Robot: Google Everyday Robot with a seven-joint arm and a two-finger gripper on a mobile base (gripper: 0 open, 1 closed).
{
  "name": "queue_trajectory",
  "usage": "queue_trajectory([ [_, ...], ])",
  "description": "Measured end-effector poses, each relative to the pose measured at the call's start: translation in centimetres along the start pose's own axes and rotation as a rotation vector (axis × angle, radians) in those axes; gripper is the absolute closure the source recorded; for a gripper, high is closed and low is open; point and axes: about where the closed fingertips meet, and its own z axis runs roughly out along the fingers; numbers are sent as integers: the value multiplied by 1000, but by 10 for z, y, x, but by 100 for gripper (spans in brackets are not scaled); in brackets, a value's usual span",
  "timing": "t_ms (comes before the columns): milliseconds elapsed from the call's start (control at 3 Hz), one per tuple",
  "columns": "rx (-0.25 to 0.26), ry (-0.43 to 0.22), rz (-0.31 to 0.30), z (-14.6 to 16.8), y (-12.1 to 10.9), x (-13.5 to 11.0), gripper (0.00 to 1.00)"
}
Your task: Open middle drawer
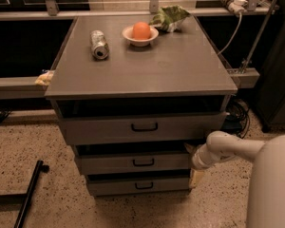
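Sitting at the right end of the middle drawer (114, 164), a flat grey front with a small black loop handle (143, 162), the gripper (194, 160) caps a smooth, rounded cream arm (232, 148); it is wide open.

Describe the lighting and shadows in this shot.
Camera view: dim, warm light from above; the cabinet top is evenly lit, while deep shadow fills the gaps above each drawer front. The middle drawer sits in shade under the top drawer. The gripper, at its right end, is partly lost in that shadow.
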Motion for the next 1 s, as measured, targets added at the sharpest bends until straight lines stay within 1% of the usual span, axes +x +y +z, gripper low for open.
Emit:
queue_trajectory([
  [333,-33,33,50,8,5,14,0],
  [667,-34,35,53,8,6,16,0],
  [1000,-57,37,63,11,9,17,0],
])
